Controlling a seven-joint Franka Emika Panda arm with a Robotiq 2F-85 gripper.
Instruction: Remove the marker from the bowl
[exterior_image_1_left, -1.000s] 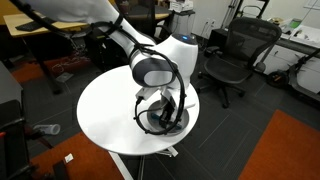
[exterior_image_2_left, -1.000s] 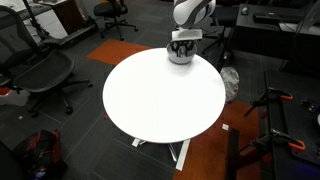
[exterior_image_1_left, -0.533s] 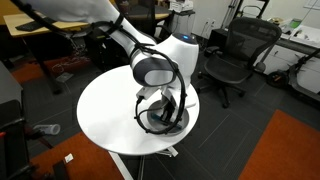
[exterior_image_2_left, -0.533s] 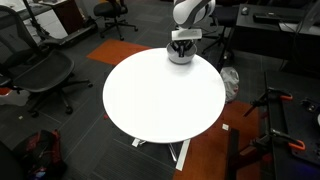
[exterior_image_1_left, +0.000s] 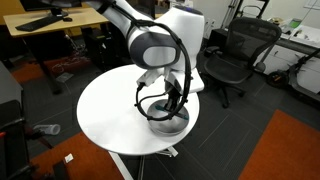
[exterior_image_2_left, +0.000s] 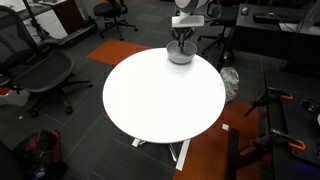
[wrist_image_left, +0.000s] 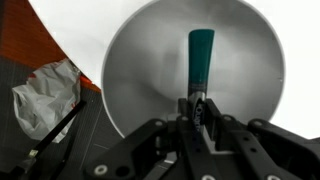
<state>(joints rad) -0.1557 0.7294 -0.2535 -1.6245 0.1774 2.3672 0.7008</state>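
The grey bowl sits near the edge of the round white table and shows in both exterior views. My gripper is shut on the dark end of the teal-blue marker. The marker hangs over the middle of the bowl. In both exterior views the gripper is raised a little above the bowl. The marker is small but visible there.
A crumpled white bag lies on the floor beside the table edge. Office chairs stand around the table. An orange carpet patch lies on the floor.
The gripper has risen from inside the bowl to a little above it, shut on the marker. The bowl has stayed in place.
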